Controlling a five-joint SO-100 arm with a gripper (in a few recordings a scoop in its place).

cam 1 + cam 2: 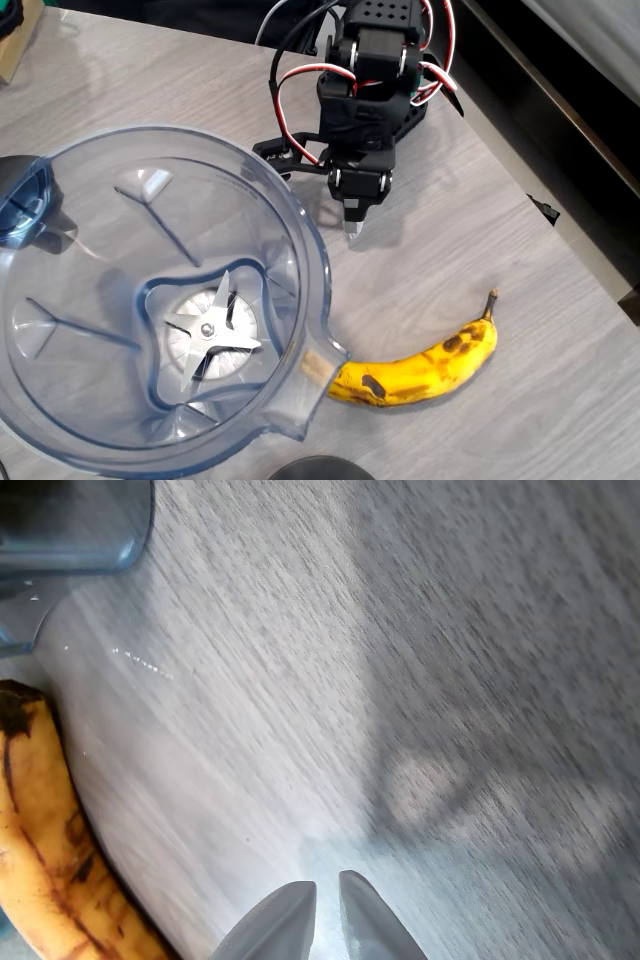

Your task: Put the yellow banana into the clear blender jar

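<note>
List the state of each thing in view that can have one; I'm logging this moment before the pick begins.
Curved yellow banana with brown-black spots: lying flat on the table, outside the jar, one end by the pour spout, ungrasped.
Large clear bluish plastic blender jar: upright, lidless, only the silver blade inside.
Black end effector: fingertips nearly together, holding nothing, above bare table.

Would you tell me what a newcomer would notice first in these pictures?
The clear blender jar dominates the left of the overhead view, its silver blade bare at the base. The yellow banana lies on the table beside its spout, and the gripper hangs above bare table, fingertips nearly together.
</note>
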